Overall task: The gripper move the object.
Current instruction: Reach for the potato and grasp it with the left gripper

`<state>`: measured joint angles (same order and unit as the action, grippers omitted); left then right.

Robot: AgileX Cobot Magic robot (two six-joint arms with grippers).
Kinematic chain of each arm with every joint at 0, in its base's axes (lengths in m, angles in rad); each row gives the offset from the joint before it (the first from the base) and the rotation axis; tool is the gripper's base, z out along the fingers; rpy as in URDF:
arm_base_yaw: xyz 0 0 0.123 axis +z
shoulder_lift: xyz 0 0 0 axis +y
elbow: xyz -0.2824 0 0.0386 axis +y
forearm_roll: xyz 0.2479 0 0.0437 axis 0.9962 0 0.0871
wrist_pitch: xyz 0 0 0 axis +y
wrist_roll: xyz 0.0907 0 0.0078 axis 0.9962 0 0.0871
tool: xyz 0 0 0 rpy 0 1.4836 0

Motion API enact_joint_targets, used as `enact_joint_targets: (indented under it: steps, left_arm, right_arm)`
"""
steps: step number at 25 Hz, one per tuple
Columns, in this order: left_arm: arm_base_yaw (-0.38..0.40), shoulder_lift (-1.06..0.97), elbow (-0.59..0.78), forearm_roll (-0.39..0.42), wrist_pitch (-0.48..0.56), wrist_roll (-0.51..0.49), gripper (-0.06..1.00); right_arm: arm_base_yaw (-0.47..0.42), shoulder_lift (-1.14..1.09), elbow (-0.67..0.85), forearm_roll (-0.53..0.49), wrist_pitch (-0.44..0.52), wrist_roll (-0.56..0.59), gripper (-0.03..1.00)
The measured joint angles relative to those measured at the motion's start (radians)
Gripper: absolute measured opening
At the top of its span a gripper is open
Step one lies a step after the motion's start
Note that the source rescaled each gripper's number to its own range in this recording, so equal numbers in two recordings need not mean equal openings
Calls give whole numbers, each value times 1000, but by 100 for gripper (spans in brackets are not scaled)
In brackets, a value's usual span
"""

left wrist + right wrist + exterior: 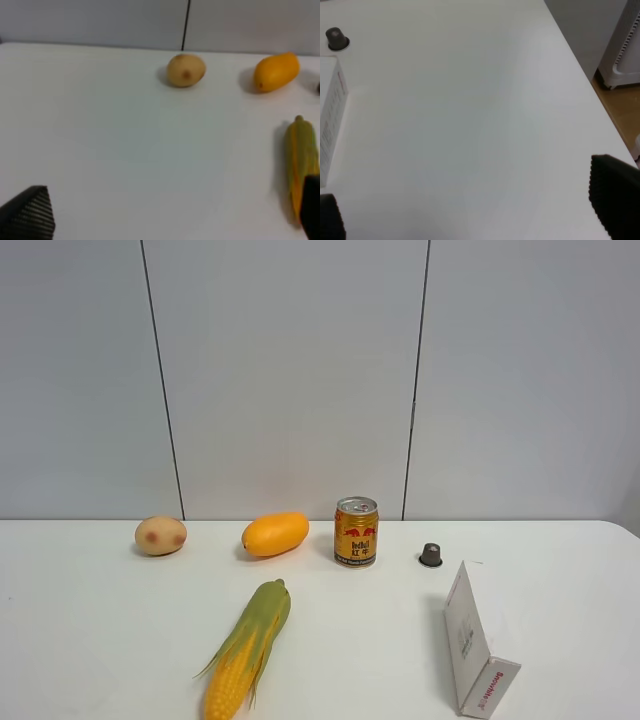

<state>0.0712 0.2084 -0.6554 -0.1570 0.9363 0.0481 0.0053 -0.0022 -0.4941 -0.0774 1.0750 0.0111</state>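
Observation:
The object, a tan potato-like lump (pixel 161 535) with reddish blotches, lies at the far left of the white table (pixel 100 640), near the back wall. It also shows in the left wrist view (pixel 185 70). My left gripper (pixel 170 220) is open and empty, well short of the lump, with only its black fingertips (pixel 30 216) showing. My right gripper (pixel 472 210) is open and empty over bare table near the right edge. Neither arm shows in the exterior high view.
An orange mango (pixel 275 534) lies right of the lump, then a gold drink can (pixel 356 532) and a small dark capsule (pixel 431 555). A corn cob (pixel 247 648) lies in front. A white box (pixel 475 652) lies front right. The table's right edge (pixel 590 85) drops to the floor.

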Motion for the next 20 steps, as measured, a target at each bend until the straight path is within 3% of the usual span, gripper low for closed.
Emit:
enact_joint_targets:
  steps: [6,8,13,20]
  left_arm:
    - [0,348,-102,-142,-188,273,100]
    - [0,468,-104,-200,-280,342,100]
    - [-5,707,-104,-322,-393,495,100]
    - [-151,902,-104,-336,-514,557,100]
  right_arm:
    - [0,0,0,0,0,0,100]
    - [0,0,0,0,0,0,100]
    - [0,0,0,0,0,0,100]
    - [0,0,0,0,0,0,100]
